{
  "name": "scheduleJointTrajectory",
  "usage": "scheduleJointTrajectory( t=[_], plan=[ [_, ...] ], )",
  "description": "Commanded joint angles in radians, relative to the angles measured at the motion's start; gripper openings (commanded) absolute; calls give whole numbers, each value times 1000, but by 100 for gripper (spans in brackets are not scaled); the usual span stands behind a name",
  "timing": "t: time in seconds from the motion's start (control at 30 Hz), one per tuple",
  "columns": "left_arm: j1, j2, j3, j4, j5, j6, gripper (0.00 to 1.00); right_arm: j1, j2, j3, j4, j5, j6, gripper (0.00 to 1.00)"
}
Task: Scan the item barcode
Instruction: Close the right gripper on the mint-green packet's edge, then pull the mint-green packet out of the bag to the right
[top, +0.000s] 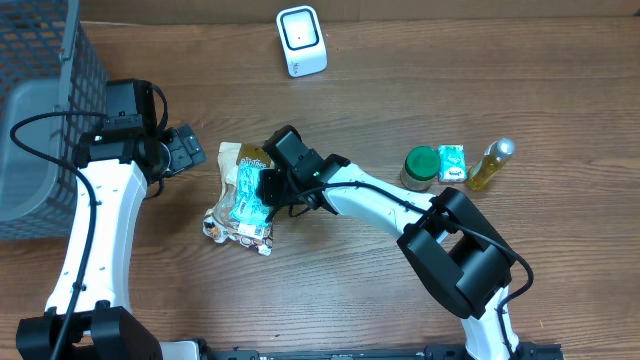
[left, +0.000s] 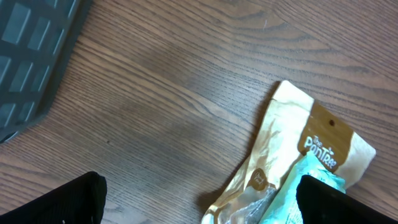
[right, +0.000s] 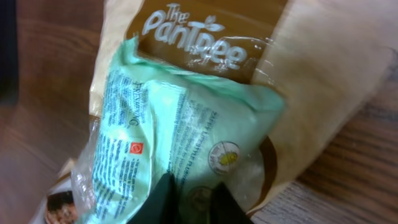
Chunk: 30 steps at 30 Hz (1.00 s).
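Overhead, the right gripper (top: 270, 190) pinches the teal packet (top: 246, 202) lying atop the beige pouch (top: 232, 158) at the table's middle-left, likely to move it off the pouch, while the left gripper (top: 200, 152) waits just beside. The left wrist view shows that gripper's jaws spread wide, holding nothing. In the right wrist view the dark fingertips (right: 165, 198) grip the packet's lower edge: crinkled, glossy mint film with small print, no barcode showing.
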Motion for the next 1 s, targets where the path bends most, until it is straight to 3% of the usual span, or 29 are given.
scheduleJointTrajectory(
  t=[0.0, 0.23, 0.4, 0.73, 0.97],
  plan=[
    [-3, -11, 9, 2, -8, 13, 100, 2, 35, -8, -13, -9, -2, 4],
    [-3, -11, 9, 2, -8, 13, 100, -63, -89, -8, -29, -139, -31, 4],
    [-3, -11, 9, 2, -8, 13, 99, -108, -177, -8, -134, -153, -116, 4],
    [-3, -11, 9, 2, -8, 13, 100, -139, -177, -16, -386, 88, -132, 4],
    [-3, -11, 9, 2, -8, 12, 100, -138, -176, -77, -353, 94, -131, 5]
  ],
)
